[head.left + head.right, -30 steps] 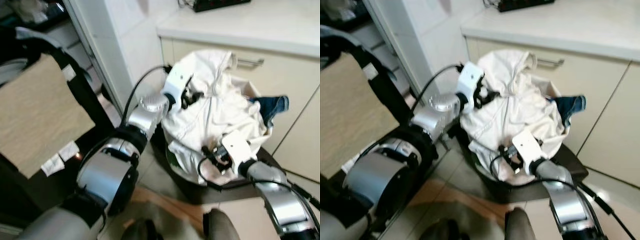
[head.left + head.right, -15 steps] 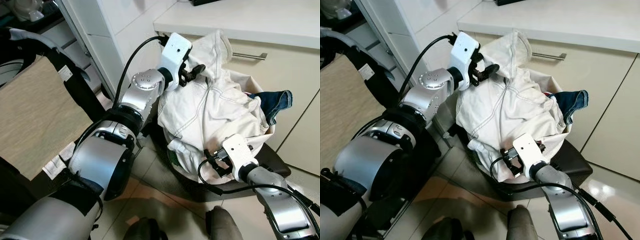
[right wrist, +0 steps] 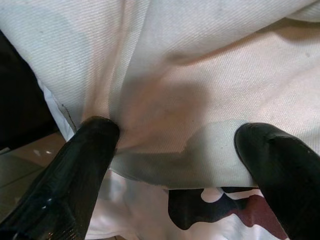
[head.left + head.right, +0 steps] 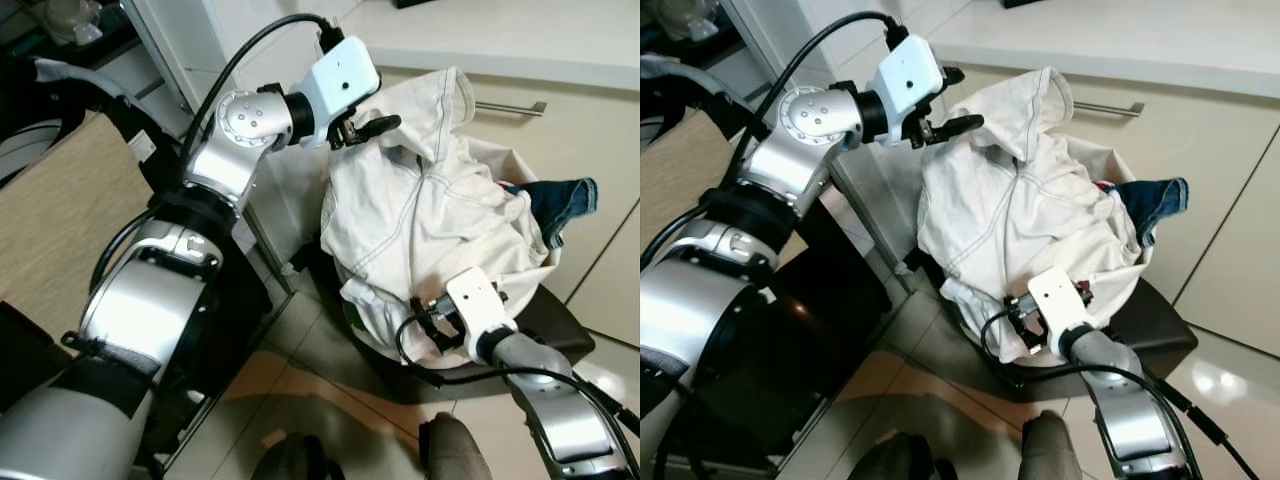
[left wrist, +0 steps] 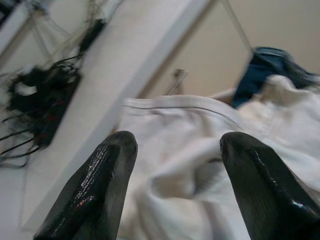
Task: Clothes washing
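Two grippers working one white garment point(image 4: 430, 215): left gripper point(image 4: 372, 127), fingers apart, hovering at its 11 o'clock edge; right gripper point(image 3: 180, 165), fingers spread, pressing its 6 o'clock hem.

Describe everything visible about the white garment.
The white garment is cream twill-like cloth with visible seams, heaped crumpled over a light-coloured basket beside the cabinet, its top standing up in a peak. A blue denim piece lies by it. The left hand is open at its upper edge; the right hand is open against its lower fold.
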{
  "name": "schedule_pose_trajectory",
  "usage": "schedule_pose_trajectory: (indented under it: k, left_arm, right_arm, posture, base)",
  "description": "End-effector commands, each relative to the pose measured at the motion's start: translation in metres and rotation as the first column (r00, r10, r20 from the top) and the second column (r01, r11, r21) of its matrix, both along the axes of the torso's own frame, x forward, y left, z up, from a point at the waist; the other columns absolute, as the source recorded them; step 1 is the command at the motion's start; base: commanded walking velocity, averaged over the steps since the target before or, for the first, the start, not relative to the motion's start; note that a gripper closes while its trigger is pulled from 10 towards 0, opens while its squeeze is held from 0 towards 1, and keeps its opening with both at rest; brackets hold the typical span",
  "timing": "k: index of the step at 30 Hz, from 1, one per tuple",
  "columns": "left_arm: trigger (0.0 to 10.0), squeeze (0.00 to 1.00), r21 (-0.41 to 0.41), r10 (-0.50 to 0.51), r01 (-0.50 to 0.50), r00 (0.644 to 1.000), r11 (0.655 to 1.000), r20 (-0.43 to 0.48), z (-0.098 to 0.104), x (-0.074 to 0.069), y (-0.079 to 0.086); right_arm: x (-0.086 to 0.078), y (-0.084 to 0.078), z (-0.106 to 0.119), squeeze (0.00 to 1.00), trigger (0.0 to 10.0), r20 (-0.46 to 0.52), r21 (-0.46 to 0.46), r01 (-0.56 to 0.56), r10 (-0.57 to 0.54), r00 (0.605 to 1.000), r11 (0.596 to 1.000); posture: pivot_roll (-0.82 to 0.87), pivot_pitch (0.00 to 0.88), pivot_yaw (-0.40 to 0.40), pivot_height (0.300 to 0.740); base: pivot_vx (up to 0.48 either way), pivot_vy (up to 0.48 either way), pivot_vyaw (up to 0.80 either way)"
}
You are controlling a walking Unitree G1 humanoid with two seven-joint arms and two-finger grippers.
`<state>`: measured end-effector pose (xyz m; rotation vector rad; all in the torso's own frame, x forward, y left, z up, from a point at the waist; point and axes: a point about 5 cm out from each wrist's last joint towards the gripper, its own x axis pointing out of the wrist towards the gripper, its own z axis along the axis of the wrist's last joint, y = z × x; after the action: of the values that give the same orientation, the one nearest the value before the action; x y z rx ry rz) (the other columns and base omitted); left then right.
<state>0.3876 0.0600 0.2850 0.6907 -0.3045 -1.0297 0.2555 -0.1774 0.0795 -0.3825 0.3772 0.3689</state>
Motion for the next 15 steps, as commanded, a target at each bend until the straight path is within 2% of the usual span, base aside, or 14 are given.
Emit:
schedule_pose_trajectory:
  k: [1,3,5,8,10,12,15]
  left_arm:
    - [10.0,0.0,0.043,-0.009,0.01,1.0,0.999,-0.018,-0.009,-0.002,0.008]
    - [10.0,0.0,0.045,-0.009,0.009,1.0,0.999,-0.016,-0.009,-0.001,0.008]
    - [10.0,0.0,0.079,0.003,-0.002,1.0,0.997,-0.015,-0.025,-0.001,0.0]
    - [10.0,0.0,0.095,0.004,-0.001,1.0,0.995,-0.028,-0.034,-0.001,-0.006]
    - [10.0,0.0,0.098,0.005,-0.002,1.0,0.995,-0.031,-0.036,-0.001,-0.007]
    - [10.0,0.0,0.119,0.048,-0.045,0.999,0.992,-0.023,-0.038,0.002,-0.01]
    - [10.0,0.0,0.119,0.117,-0.118,0.993,0.986,0.017,-0.029,0.009,-0.009]
  right_arm:
    - [-0.002,0.007,-0.009,1.0,10.0,-0.037,0.018,-0.014,0.015,0.999,1.0]
    - [-0.001,0.007,-0.009,1.0,10.0,-0.037,0.018,-0.014,0.015,0.999,1.0]
    - [0.001,0.014,-0.005,1.0,10.0,-0.023,0.022,-0.041,0.041,0.999,0.999]
    - [0.0,0.022,0.002,1.0,10.0,-0.001,0.033,-0.068,0.068,0.998,0.997]
    - [0.0,0.024,0.003,1.0,10.0,0.003,0.038,-0.075,0.075,0.997,0.996]
    - [-0.007,0.027,0.009,1.0,10.0,0.018,0.041,-0.091,0.091,0.996,0.995]
    - [-0.015,0.025,0.01,1.0,10.0,0.023,0.038,-0.089,0.088,0.996,0.995]
  posture:
    - [-0.34,0.076,0.26,0.691]
    - [-0.34,0.076,0.26,0.691]
    - [-0.34,0.086,0.258,0.691]
    - [-0.35,0.099,0.262,0.691]
    - [-0.35,0.099,0.262,0.691]
    - [-0.36,0.121,0.273,0.691]
    - [-0.38,0.14,0.285,0.691]
  base:
    - [0.0,0.0,0.0]
    - [0.0,0.0,0.0]
    - [0.0,0.0,0.0]
    - [0.0,0.0,0.0]
    - [0.0,0.0,0.0]
    - [0.0,0.0,0.0]
    - [0.0,0.0,0.0]
